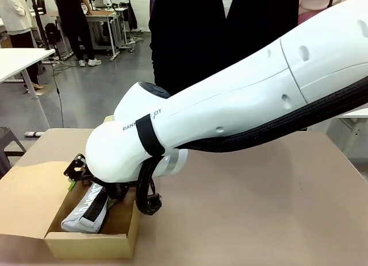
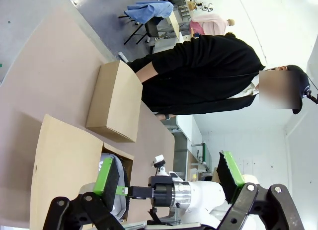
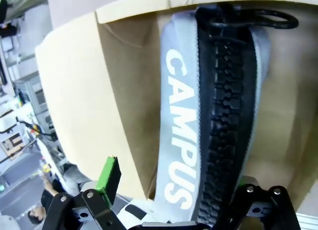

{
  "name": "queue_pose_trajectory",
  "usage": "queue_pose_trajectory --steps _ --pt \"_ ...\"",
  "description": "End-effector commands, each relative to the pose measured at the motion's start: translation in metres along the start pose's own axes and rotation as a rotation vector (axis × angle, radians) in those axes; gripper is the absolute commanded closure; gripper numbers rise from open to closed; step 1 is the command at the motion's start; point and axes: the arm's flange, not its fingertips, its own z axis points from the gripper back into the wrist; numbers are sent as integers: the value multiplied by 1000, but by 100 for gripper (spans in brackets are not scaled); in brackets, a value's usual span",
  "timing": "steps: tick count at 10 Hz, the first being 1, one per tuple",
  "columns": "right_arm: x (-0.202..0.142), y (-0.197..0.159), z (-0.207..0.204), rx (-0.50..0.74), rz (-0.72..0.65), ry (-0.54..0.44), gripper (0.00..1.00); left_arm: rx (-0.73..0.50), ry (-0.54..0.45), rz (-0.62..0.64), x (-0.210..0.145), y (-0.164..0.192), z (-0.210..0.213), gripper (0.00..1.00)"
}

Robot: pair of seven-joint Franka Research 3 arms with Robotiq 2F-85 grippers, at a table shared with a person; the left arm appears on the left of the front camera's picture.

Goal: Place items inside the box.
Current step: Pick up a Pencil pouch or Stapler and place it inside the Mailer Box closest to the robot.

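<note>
The table (image 1: 276, 208) is brown and mostly bare on the robot's right. The right arm (image 1: 230, 105) crosses the middle and dips into the open cardboard box (image 1: 86, 243) at the near left corner.

In the box lies the grey "CAMPUS" case (image 3: 184, 140), zip upward. One end leans toward the far wall and the other rests near the front wall (the front view shows it slanting, (image 1: 86, 211)).

The right tool (image 3: 181, 188) straddles the case with its jaws wide. The visible green pad (image 3: 110, 173) stands apart from the fabric, so I judge it released, not grasping. The case partly hides the other finger.

The left tool (image 2: 168, 173) is also released, with nothing between its pads, and it looks across the table toward a person in black.

One item is in. I cannot tell how many others remain, so the task looks begun, not finished.
</note>
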Motion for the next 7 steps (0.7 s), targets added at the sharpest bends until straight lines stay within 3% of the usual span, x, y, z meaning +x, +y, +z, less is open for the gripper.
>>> queue_pose_trajectory --steps 1,4,7 --pt "-10 -20 37 17 -8 -4 0 -23 -8 -14 0 -1 0 0" --pt "-38 -62 133 71 37 54 0 -23 -8 -14 0 -1 0 0" --pt "-76 -119 205 447 210 71 0 -23 -8 -14 0 -1 0 0"
